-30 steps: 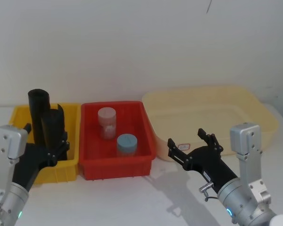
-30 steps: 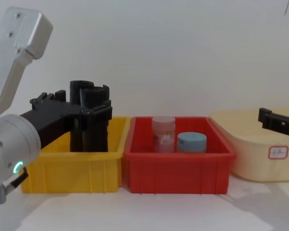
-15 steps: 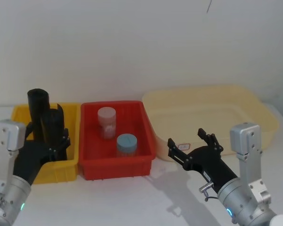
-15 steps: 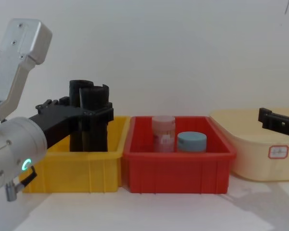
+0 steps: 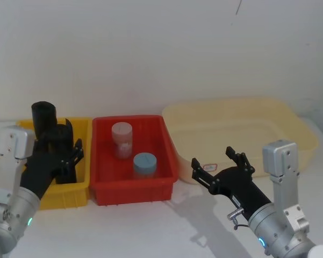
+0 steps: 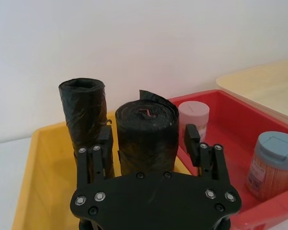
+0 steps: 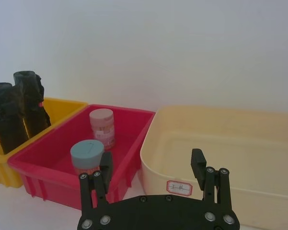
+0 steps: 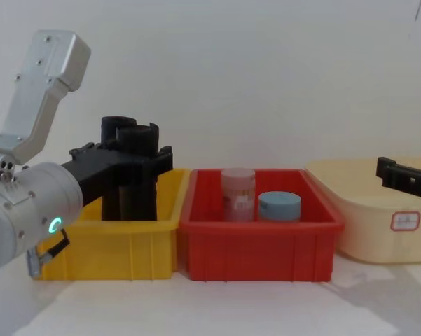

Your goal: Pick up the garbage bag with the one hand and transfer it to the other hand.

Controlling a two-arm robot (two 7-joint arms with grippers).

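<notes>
Two black rolls stand upright in the yellow bin (image 5: 70, 196). The garbage bag (image 5: 62, 134) (image 6: 146, 132) (image 8: 139, 140) is the thicker front one, with a loose flap at its top. My left gripper (image 5: 63, 147) (image 6: 148, 138) (image 8: 136, 158) is open and straddles it, one finger on each side with small gaps. The thinner, crinkled roll (image 5: 43, 119) (image 6: 81, 115) stands just behind, beside one finger. My right gripper (image 5: 215, 160) (image 7: 151, 165) (image 8: 401, 178) hovers open in front of the cream tub, holding nothing.
A red bin (image 5: 134, 194) beside the yellow one holds a pink-lidded jar (image 5: 122, 138) and a blue-lidded jar (image 5: 144, 164). A large cream tub (image 5: 290, 121) sits at the right. A white wall stands close behind the bins.
My left arm has advanced toward the yellow bin, sliding its fingers farther along both sides of the front roll. The right arm and the rolls have not moved.
</notes>
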